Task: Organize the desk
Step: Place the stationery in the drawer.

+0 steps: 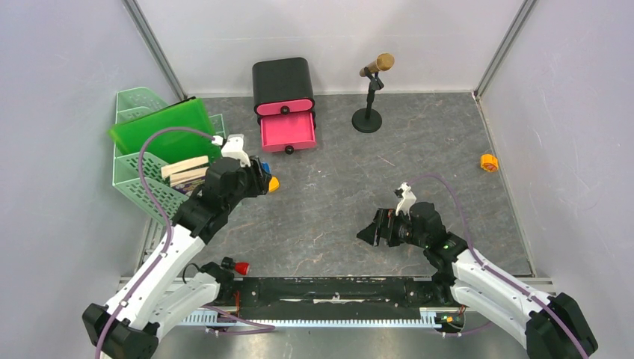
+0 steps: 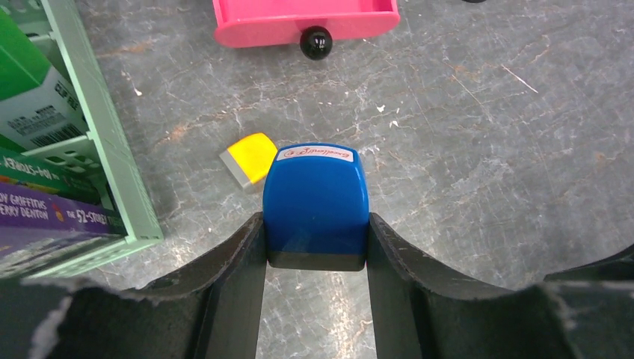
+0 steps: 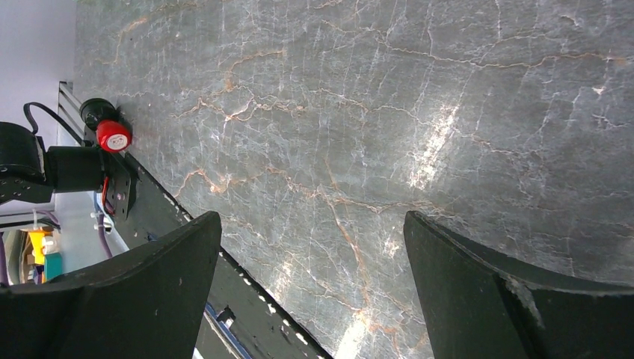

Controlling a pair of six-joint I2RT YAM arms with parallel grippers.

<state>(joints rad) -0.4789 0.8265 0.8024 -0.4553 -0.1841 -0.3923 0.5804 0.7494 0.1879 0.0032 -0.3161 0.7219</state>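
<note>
1. Left end effector [image 2: 316, 228], half-open, clamps a blue stamp [image 2: 316, 191] just beside a yellow block [image 2: 253, 157].
2. Right end effector [image 3: 312, 239] gapes wide, empty, above the marbled tabletop [image 3: 359, 112] spread beneath both arms.

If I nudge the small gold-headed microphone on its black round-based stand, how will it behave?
The microphone stand looks top-heavy, its tilted head high above a small disc base, so a high push probably tips it. Pushed at the base, it likely slides on the smooth stone-patterned desk. It appears rigid.
</note>
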